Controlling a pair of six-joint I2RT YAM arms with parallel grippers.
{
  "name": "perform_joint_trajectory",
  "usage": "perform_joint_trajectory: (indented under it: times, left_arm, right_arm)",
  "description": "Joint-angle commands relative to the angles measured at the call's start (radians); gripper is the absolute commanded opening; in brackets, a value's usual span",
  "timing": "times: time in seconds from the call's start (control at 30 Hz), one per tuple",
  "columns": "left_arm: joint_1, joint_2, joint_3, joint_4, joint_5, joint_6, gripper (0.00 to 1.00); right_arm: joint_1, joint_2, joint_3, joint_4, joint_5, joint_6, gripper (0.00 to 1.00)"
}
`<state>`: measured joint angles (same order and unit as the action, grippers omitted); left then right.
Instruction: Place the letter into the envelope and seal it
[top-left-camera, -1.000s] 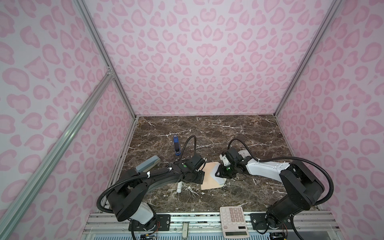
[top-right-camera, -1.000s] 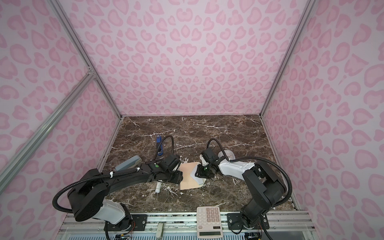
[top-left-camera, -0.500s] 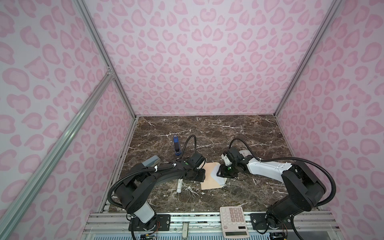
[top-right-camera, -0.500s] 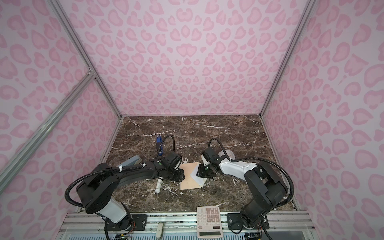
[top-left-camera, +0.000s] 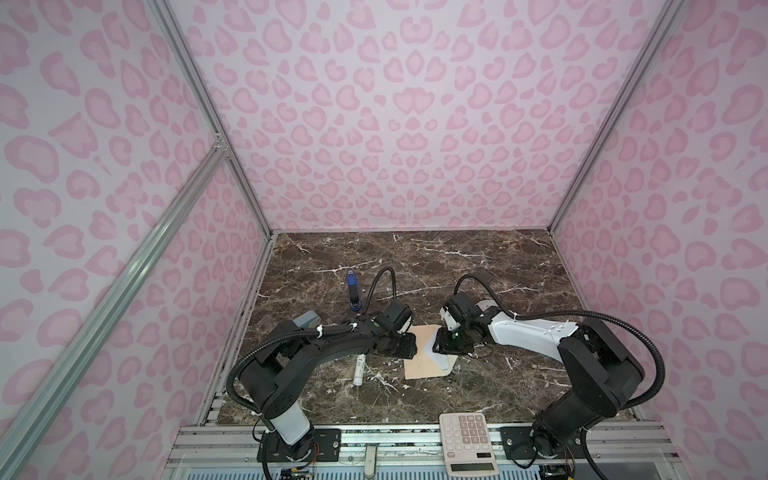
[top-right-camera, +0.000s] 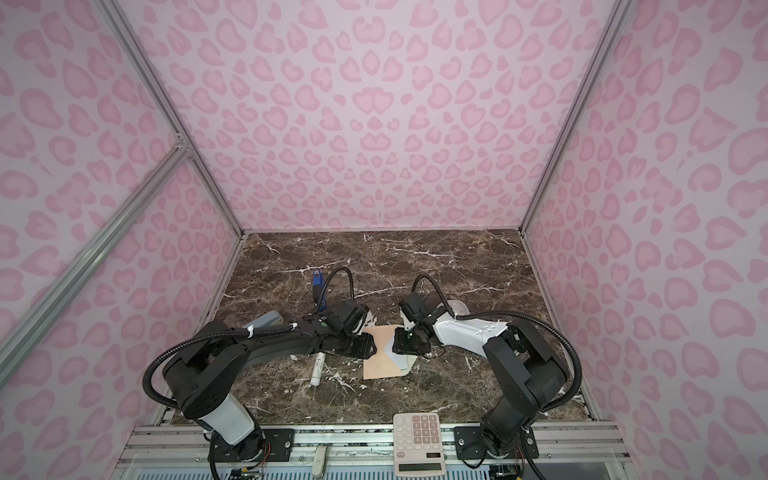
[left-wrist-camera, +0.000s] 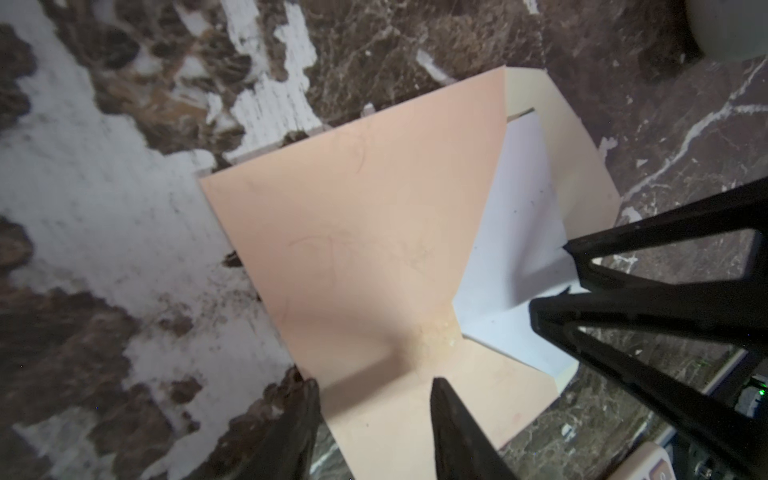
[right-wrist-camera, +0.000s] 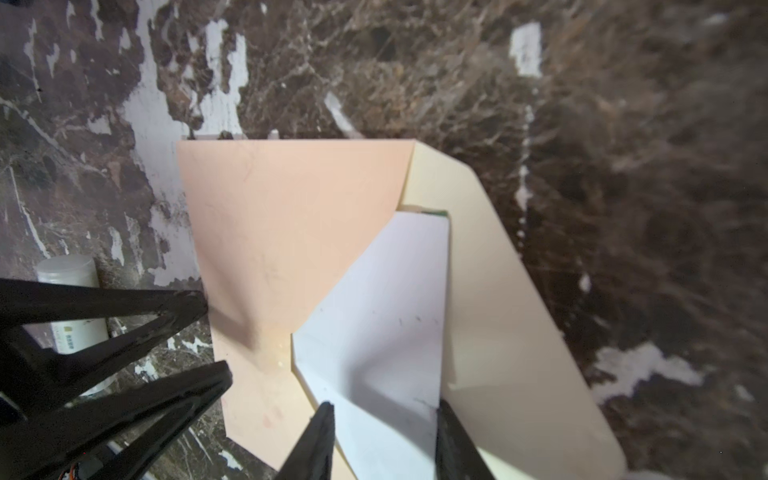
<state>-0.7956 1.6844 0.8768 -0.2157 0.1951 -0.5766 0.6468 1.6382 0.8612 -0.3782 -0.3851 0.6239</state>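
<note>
The letter (right-wrist-camera: 386, 311) is sitting only partly inside the envelope (right-wrist-camera: 291, 216), which is lying mid-desk (top-left-camera: 415, 266) with its flap open to the right. The right gripper (right-wrist-camera: 384, 409) is straddling the letter's exposed end, jaws half open. The left gripper (left-wrist-camera: 374, 382), likewise half open, is poising over the envelope's left edge, so a push could send the unpinned envelope sliding left and buckle the sheet.

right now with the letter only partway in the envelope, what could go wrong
1. The letter looks flat near the right gripper, but pushing harder may buckle it instead of sliding it in.
2. The left gripper stands open at one edge of the envelope, so the envelope may skid on the marble tabletop.
3. Folding the flap now would trap the protruding letter.
</note>
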Motion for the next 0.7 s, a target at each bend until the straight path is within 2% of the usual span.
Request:
perform_joint_trajectory:
  times: [0.0,0.27,0.53,0.67]
  left_arm:
    - [0.000,0.014,-0.008,-0.048,0.001,-0.006,0.47]
    - [-0.001,0.003,-0.024,-0.044,-0.004,-0.011,0.47]
    - [-0.001,-0.029,-0.037,-0.091,-0.052,-0.005,0.47]
    - [-0.002,-0.031,-0.041,-0.096,-0.053,-0.005,0.47]
  right_arm:
    - [0.015,0.021,0.009,-0.005,0.006,0.003,0.42]
    - [0.036,0.036,0.019,0.008,-0.002,0.029,0.43]
    - [0.019,-0.027,0.009,-0.047,0.035,0.016,0.51]
    - [0.015,-0.032,0.009,-0.058,0.035,0.018,0.52]
